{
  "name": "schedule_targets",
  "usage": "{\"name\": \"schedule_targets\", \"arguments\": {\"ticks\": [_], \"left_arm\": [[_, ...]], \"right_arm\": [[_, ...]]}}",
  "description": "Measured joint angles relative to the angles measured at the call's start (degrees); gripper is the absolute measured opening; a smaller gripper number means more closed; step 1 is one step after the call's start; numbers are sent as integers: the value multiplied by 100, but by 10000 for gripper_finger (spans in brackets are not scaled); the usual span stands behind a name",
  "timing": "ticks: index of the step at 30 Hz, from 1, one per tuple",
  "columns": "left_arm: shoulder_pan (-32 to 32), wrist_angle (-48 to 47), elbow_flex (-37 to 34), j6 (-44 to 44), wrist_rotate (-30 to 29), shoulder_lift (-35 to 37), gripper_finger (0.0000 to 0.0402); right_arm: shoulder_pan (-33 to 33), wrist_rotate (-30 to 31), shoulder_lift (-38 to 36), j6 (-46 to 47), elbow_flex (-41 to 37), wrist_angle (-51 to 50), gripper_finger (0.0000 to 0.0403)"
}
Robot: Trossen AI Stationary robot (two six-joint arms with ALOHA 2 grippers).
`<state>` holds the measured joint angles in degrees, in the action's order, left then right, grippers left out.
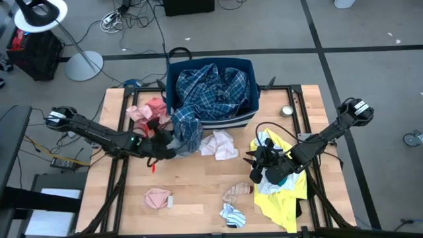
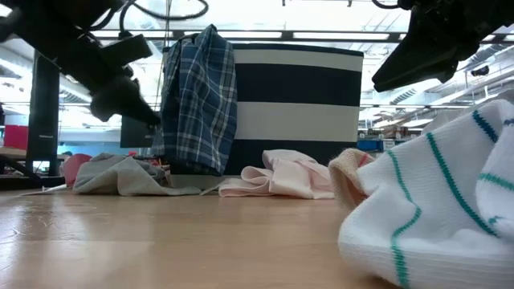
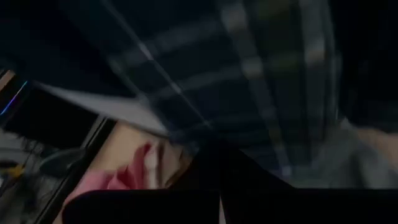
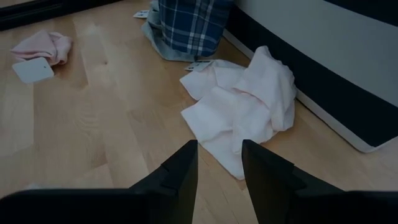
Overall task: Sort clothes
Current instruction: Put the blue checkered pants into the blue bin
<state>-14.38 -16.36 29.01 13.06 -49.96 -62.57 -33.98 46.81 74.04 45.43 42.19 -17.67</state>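
A blue plaid shirt (image 1: pixel 211 89) fills the navy bin (image 1: pixel 248 66), and one part (image 2: pixel 197 104) hangs over the bin's front rim down to a grey garment (image 2: pixel 120 177) on the table. My left gripper (image 1: pixel 162 151) is shut, low over the grey garment and close beside the hanging plaid part. A pale pink piece (image 4: pixel 242 106) lies against the bin's front wall. My right gripper (image 4: pixel 219 155) is open and hangs above the table short of that piece, with nothing between its fingers. A yellow shirt (image 1: pixel 287 201) lies under the right arm. My left gripper's shut fingertips (image 2: pixel 148 115) slant downward, right beside the edge of the plaid shirt's hanging part (image 2: pixel 166 120). The left wrist view shows plaid cloth (image 3: pixel 249 81) close ahead. I cannot tell whether the fingers touch it.
A pink and red piece (image 1: pixel 149 112) lies left of the bin. A small pink piece with a tag (image 1: pixel 157 197), a beige piece (image 1: pixel 238 192) and a white striped sock (image 1: pixel 232 215) lie near the front edge. A small round tin (image 1: pixel 286 110) sits right of the bin.
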Motion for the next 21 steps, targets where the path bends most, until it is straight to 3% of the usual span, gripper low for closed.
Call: {"name": "schedule_targets", "arguments": {"ticks": [5, 15, 21], "left_arm": [[347, 1041, -6, -767, 723, 0, 0], [762, 2989, -6, -1565, 1481, 0, 0], [994, 3333, 362, -1519, 1978, -4, 0]], "right_arm": [[0, -1, 0, 0, 0, 0, 126], [-1, 0, 0, 0, 0, -1, 126], [-1, 0, 0, -2, 0, -1, 126]]}}
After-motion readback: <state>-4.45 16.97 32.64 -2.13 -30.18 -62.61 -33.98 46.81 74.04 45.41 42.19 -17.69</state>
